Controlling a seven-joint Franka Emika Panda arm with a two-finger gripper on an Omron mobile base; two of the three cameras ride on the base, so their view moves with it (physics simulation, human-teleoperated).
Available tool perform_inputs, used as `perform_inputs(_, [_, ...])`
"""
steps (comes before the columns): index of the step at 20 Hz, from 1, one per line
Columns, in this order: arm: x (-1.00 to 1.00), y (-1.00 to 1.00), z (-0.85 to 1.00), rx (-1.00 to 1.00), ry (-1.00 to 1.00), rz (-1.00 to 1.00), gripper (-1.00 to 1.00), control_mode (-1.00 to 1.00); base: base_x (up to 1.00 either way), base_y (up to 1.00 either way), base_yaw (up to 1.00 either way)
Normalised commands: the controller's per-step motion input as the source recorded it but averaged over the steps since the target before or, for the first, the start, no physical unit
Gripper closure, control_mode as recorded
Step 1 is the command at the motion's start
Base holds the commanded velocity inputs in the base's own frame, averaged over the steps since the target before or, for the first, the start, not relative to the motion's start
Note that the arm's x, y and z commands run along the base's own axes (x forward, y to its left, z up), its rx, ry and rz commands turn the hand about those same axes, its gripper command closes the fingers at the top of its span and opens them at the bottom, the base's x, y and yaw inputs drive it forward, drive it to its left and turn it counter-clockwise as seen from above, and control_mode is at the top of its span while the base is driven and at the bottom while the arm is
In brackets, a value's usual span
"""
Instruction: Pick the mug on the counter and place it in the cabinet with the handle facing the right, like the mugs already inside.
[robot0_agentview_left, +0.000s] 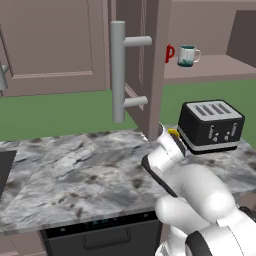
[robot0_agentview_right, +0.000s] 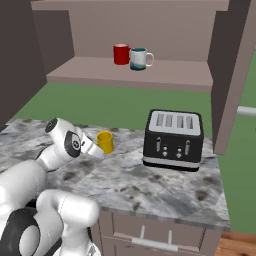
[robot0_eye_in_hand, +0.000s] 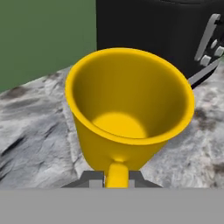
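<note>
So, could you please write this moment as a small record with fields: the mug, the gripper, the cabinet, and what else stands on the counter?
mug: yellow mug, upright on the counter, left of the toaster, its handle pointing to the gripper
gripper: gripper shut on the handle, one of the fingers on each side of it
cabinet: cabinet open, with a red mug and a white-and-teal mug side by side on the shelf
other things: black toaster on the counter
task stage: mug gripped, not yet lifted
</note>
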Motion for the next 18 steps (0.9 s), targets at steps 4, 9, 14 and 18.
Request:
perform_inputs(4, [-0.08, -0.02, 0.42, 0.05, 0.0, 0.14, 1.0, -1.0, 0.0, 0.0, 0.0])
perform_inputs(9, [-0.15, 0.0, 0.45, 0.07, 0.0, 0.16, 1.0, -1.0, 0.0, 0.0, 0.0])
perform_inputs(14, [-0.2, 0.0, 0.51, 0.1, 0.0, 0.21, 1.0, -1.0, 0.0, 0.0, 0.0])
perform_inputs(18, [-0.13, 0.0, 0.4, 0.12, 0.0, 0.27, 1.0, -1.0, 0.0, 0.0, 0.0])
